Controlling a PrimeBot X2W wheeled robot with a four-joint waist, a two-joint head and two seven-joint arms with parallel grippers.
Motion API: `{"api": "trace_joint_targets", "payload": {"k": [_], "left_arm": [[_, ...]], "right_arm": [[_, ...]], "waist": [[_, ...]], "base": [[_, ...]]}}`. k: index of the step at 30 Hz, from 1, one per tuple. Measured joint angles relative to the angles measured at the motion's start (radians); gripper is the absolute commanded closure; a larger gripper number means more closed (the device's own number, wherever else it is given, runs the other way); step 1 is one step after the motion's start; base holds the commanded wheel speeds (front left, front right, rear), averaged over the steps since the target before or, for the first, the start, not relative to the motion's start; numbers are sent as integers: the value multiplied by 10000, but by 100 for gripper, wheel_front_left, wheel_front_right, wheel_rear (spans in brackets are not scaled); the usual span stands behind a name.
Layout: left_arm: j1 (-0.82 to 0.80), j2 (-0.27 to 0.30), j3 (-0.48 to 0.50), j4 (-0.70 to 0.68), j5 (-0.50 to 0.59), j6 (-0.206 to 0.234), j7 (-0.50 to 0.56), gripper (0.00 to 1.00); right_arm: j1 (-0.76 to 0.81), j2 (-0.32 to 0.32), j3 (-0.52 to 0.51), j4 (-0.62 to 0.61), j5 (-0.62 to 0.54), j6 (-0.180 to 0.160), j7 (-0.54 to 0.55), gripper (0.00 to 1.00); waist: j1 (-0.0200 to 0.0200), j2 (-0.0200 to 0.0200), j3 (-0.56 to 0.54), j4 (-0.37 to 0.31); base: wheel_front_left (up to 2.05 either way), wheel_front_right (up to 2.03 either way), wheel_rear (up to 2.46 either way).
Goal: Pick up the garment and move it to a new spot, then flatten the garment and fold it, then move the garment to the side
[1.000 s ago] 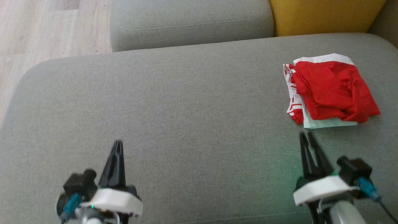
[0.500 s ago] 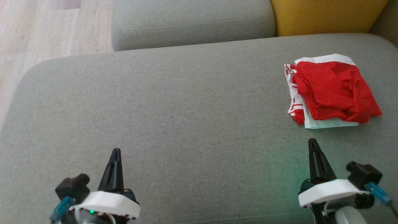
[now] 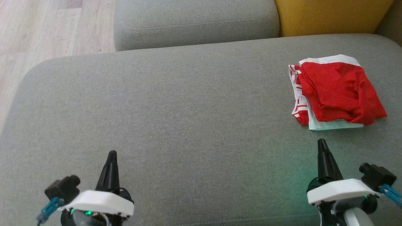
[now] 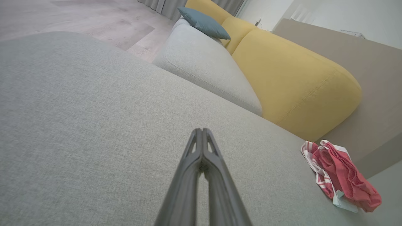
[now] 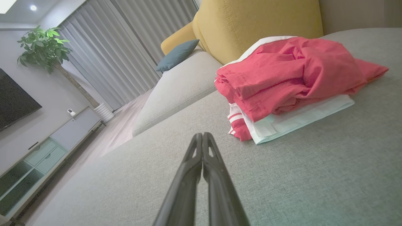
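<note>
Left gripper [image 3: 112, 153] & right gripper [image 3: 322, 142]: fingers pressed together, nothing held. Red-and-white garment [image 3: 337, 94] lies folded at far right of sofa seat [image 3: 188, 110], just beyond right gripper's tip. Risk: any nudge there prob. undoes the loose, rumpled top layer.

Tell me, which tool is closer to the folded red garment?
The right tool: its tip is just short of the red garment, not touching. The left tool is far across the grey cushion, at the other side.
</note>
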Motion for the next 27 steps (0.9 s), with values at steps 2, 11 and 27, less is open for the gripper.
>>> {"api": "trace_joint_targets", "payload": {"k": [2,11,27], "left_arm": [[-53,17,52,15,-217,-2,63,100],[-171,38,125,82,-1227,-153,259,100],[-396,61,433,286,-2982,-359,694,100]], "right_arm": [[0,0,-15,-2,217,0,4,100],[-24,-4,-201,-27,1248,0,299,100],[-106,-8,-399,-146,3055,0,721,100]], "waist": [[0,0,2,7],[0,0,13,37],[0,0,30,90]], "base": [[0,0,0],[0,0,0],[0,0,0]]}}
